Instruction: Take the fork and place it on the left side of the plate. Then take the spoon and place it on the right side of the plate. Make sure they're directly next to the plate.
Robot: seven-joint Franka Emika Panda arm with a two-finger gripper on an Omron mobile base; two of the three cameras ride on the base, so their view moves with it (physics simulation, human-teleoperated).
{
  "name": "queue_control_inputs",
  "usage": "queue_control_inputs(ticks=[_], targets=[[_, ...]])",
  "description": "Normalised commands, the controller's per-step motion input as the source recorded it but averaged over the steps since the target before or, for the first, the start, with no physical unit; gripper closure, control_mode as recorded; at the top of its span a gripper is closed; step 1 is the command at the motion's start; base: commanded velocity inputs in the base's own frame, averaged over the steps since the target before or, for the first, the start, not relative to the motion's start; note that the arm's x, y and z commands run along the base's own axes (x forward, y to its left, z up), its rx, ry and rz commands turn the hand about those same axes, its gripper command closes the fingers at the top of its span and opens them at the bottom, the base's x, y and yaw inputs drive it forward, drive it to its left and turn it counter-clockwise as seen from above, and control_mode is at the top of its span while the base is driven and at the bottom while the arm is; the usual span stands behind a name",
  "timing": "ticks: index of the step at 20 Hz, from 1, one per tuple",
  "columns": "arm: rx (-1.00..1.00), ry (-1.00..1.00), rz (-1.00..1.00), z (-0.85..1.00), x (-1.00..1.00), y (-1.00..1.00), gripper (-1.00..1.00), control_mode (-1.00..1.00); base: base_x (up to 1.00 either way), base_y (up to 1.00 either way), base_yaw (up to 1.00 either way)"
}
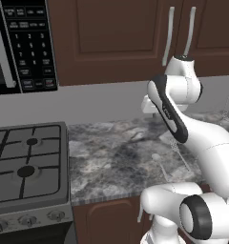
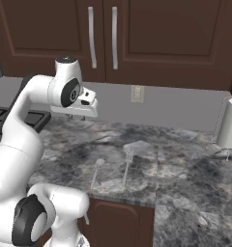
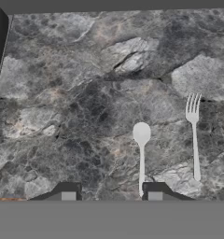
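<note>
Where marbled grey stone spreads, slim spoon [image 3: 141, 154] parallels pronged fork [image 3: 194, 135].

Countertop [image 3: 86, 93]: polished grey veined marble. Fork [image 3: 194, 135] and spoon [image 3: 141, 154]: smooth pale metal. Cabinet doors [image 2: 161, 38]: dark matt wood.

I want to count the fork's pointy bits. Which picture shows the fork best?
The hand view: the fork lies flat, whole, prongs clear. The right base view shows it smaller. In the left base view the arm partly hides it.
</note>
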Motion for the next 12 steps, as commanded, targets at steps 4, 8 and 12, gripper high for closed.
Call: queue_control_inputs(ticks=[4,8,12], targets=[[0.00,0.00,0.01,-0.04,0.00,0.00,-1.00,-1.00,0.00,0.00,0.00],[0.00,0.00,0.00,-0.10,0.00,-0.14,-1.00,-1.00,0.00,0.00,0.00],[0.00,0.00,0.00,-0.17,0.00,-0.36,-1.00,-1.00,0.00,0.00,0.00]])
